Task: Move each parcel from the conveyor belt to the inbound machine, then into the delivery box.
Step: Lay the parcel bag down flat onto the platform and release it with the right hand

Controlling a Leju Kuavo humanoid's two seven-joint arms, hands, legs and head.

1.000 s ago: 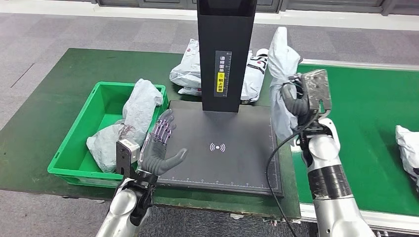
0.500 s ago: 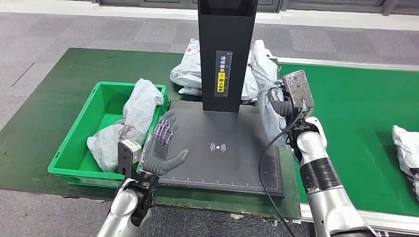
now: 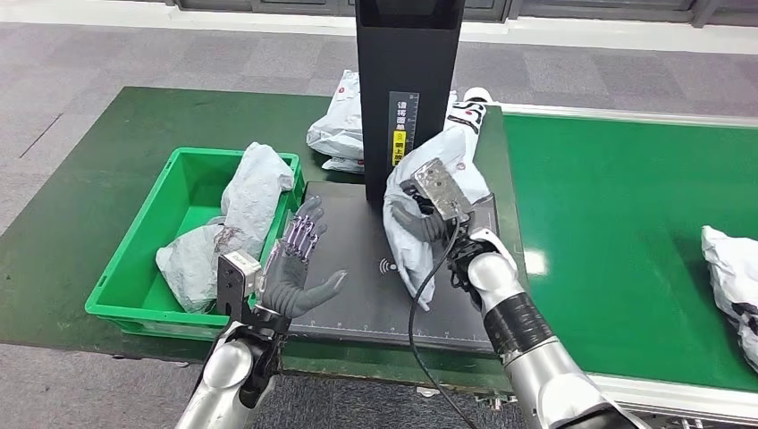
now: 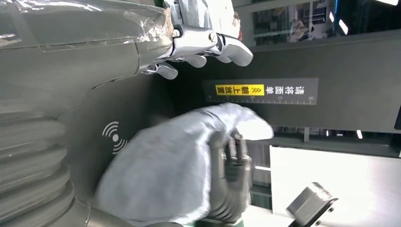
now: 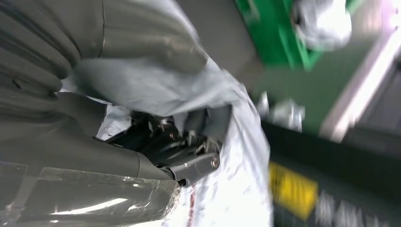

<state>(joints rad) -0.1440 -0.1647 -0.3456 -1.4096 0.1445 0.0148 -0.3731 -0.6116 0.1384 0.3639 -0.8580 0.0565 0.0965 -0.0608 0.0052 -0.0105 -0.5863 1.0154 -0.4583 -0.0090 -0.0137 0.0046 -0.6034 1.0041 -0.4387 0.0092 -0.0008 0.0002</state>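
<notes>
My right hand point(image 3: 420, 221) grips a grey plastic parcel point(image 3: 407, 241) and holds it over the black plate of the inbound machine point(image 3: 357, 295), in front of its black column point(image 3: 408, 89). The same grey parcel point(image 4: 161, 165) shows in the left wrist view, and in the right wrist view the parcel point(image 5: 156, 80) wraps around the right hand point(image 5: 179, 137). My left hand point(image 3: 293, 264) hovers at the plate's left edge, fingers spread, holding nothing. The green delivery box point(image 3: 134, 259) on the left holds two grey parcels point(image 3: 253, 188). Another parcel point(image 3: 728, 268) lies on the green conveyor belt point(image 3: 617, 206).
More grey parcels point(image 3: 335, 125) are piled behind the machine's column on the dark green table point(image 3: 89, 143). The belt's metal edge point(image 3: 661, 393) runs along the front right. Grey floor lies beyond the table.
My right hand has carried the parcel leftward and downward, from beside the machine's right edge to over the middle of the plate. The left hand has barely moved.
</notes>
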